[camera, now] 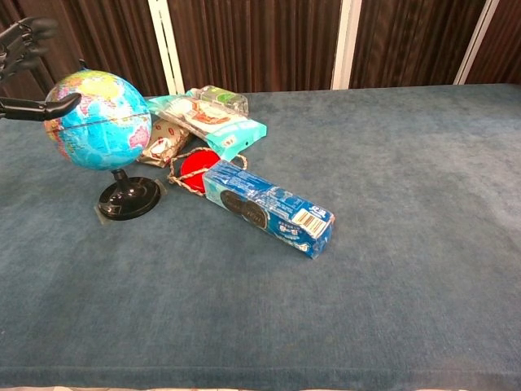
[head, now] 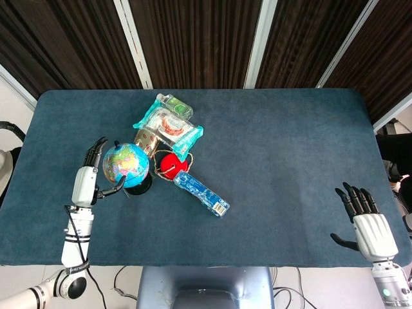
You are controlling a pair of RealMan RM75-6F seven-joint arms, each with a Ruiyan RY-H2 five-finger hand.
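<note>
Right hand (head: 370, 225), white-backed with black fingers, sits at the table's near right corner, fingers spread, holding nothing; all objects lie well apart to its left.

Left hand (head: 88, 179) is released too, fingers apart, cupped beside the small blue plastic globe on a black round stand (head: 126, 165). In the chest view one dark finger (camera: 39, 107) reaches the globe's upper left side; actual contact cannot be told. The globe stands upright just right of this hand.

Further right of the left hand: a long blue biscuit box (head: 201, 193) lying flat, angled toward the near edge. Just beyond the box, a flat red disc with a tan cord (head: 170, 164). Behind the globe, a red-and-white patterned packet (head: 146, 140), partly under a teal-edged clear snack bag (head: 168, 125); a clear bottle with a green label (head: 175, 103) lies farthest.

Surface: table covered in dark blue-grey felt (head: 290, 148). Beyond the far edge, dark brown wall panels (head: 193, 38) divided by white strips.
</note>
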